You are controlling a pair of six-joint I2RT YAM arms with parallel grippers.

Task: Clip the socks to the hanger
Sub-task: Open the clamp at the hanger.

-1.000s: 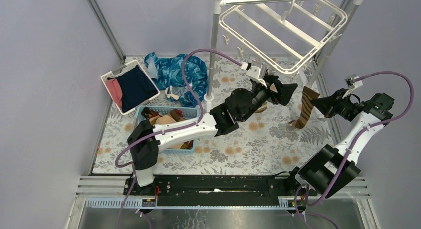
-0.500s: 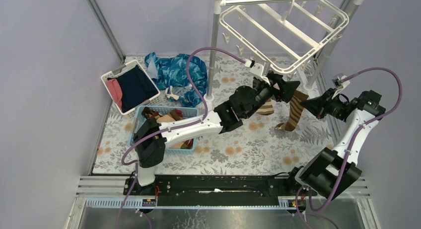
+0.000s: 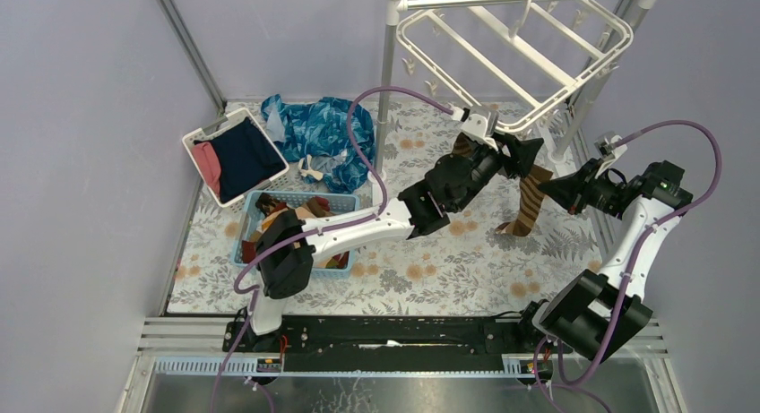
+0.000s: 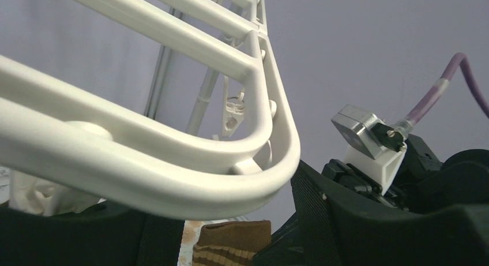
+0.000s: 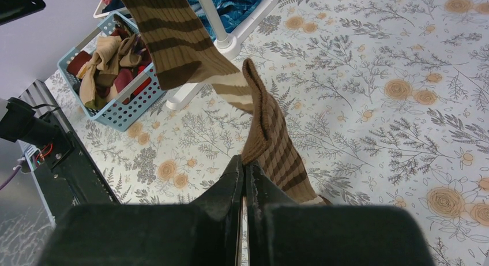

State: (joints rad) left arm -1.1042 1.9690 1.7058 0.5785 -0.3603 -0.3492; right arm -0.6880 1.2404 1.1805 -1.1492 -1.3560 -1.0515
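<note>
Beneath a corner of the white plastic rectangular hanger (image 4: 173, 185), your left gripper (image 3: 524, 153) hovers.
Your right gripper (image 5: 243, 168) pinches the brown dark-striped sock (image 5: 277, 150); the left's finger state is unclear.

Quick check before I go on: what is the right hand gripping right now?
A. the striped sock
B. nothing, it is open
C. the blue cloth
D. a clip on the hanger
A: in the right wrist view the right hand has its fingers closed on the brown striped sock.
</note>
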